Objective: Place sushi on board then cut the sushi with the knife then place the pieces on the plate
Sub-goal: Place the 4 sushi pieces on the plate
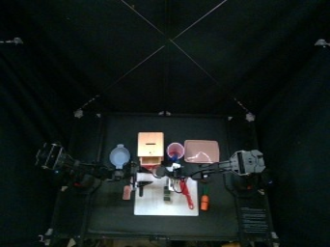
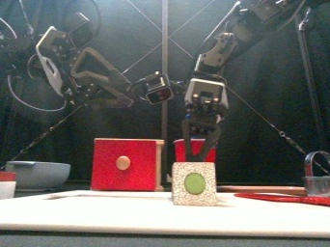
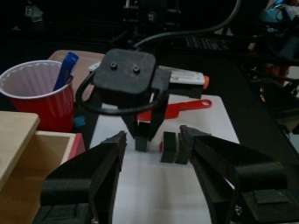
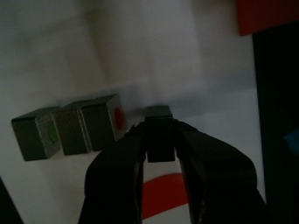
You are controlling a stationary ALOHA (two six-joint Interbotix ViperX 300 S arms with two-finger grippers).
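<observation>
Firmly pinches one sushi piece (image 2: 194, 183) with the right claw (image 2: 196, 152), jaws closed on its two sides from straight above. Stands that piece upright on the white cutting board (image 1: 161, 206), behind another piece's pale speckled face with a green centre turned to the front. Leaves a small gap to the other three pieces (image 4: 73, 128), lined up face to face in a row on the same board (near black from the wrist camera). Shows the red knife (image 3: 187, 107) lying flat on the board's right part, near the gripped piece. Hangs the left claw (image 3: 152, 144) by the board's left edge, jaws spread wide and holding nothing, facing the gripped piece. Carries both arms in over the table from their own sides, claws close together above the board. Finds the red cup (image 3: 33, 83) behind the board, with the blue knife (image 3: 65, 68) standing in it. Puts the wooden box (image 2: 126, 164) with its red drawer front just left of the cup, and the blue-grey bowl (image 2: 37, 174) farther left again. Sets the pink tray (image 1: 202, 150) right of the cup at the back, well apart from the sushi on the board.
</observation>
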